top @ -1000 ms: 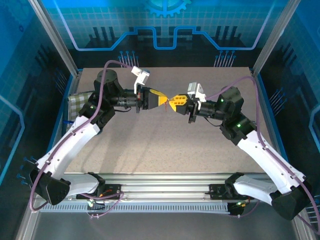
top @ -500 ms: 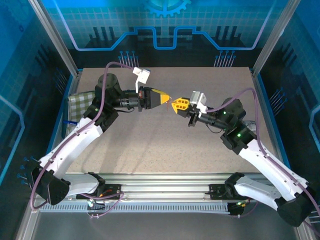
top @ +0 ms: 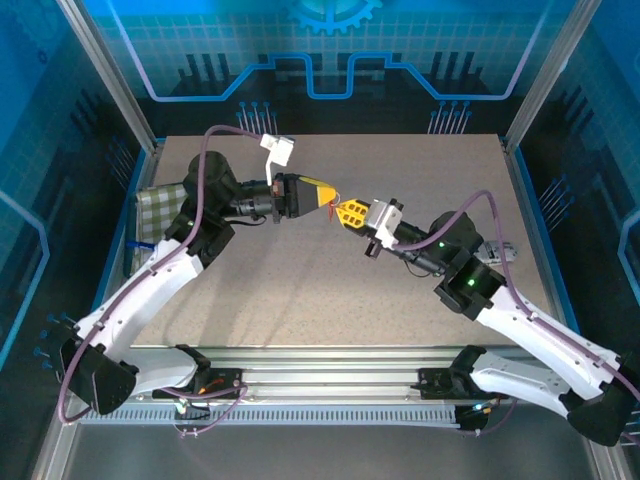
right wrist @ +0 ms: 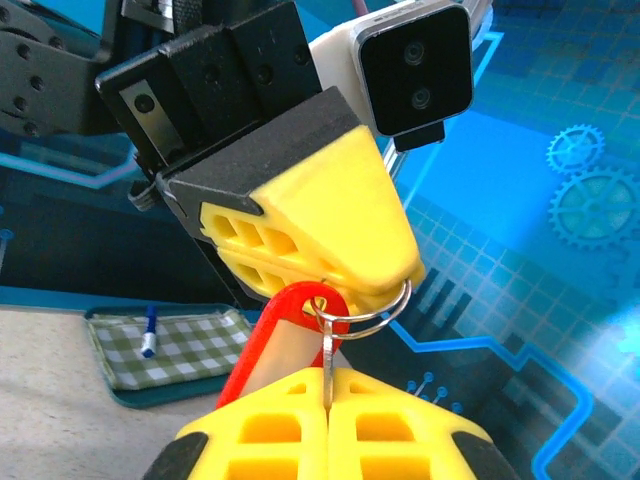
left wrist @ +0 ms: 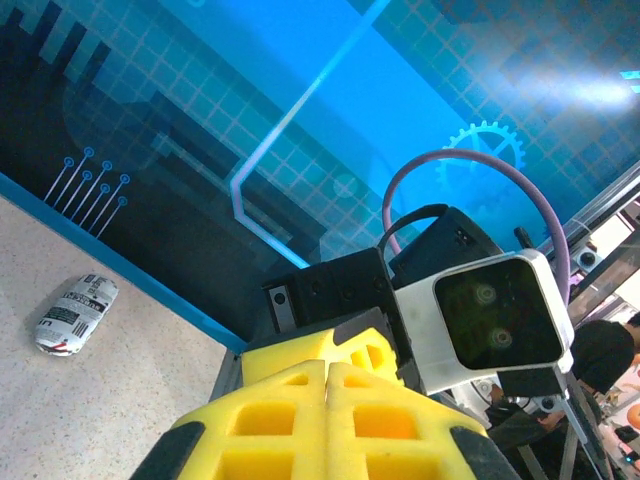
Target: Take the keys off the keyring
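Observation:
Both grippers meet tip to tip above the middle of the table. My left gripper (top: 328,198) (left wrist: 327,368) is shut on the silver keyring (right wrist: 388,314), which hangs from its yellow fingertips (right wrist: 345,235). A red tag (right wrist: 268,345) with a pale insert dangles from the ring. My right gripper (top: 344,211) (right wrist: 328,378) is shut on a thin grey metal key (right wrist: 327,352) that is threaded on the ring and stands edge-on between its pads. The rest of the key is hidden inside the jaws. In the top view the tag (top: 328,213) shows as a small red fleck.
A tray lined with green chequered cloth and holding a blue pen (right wrist: 148,331) lies at the table's left edge. A small crumpled white packet (top: 497,250) (left wrist: 75,313) lies at the right, behind the right arm. The speckled tabletop (top: 400,300) is ringed by aluminium posts.
The right arm's elbow has swung toward the near edge and its wrist has turned, pointing the gripper more to the upper left. Both grippers stay shut and tip to tip.

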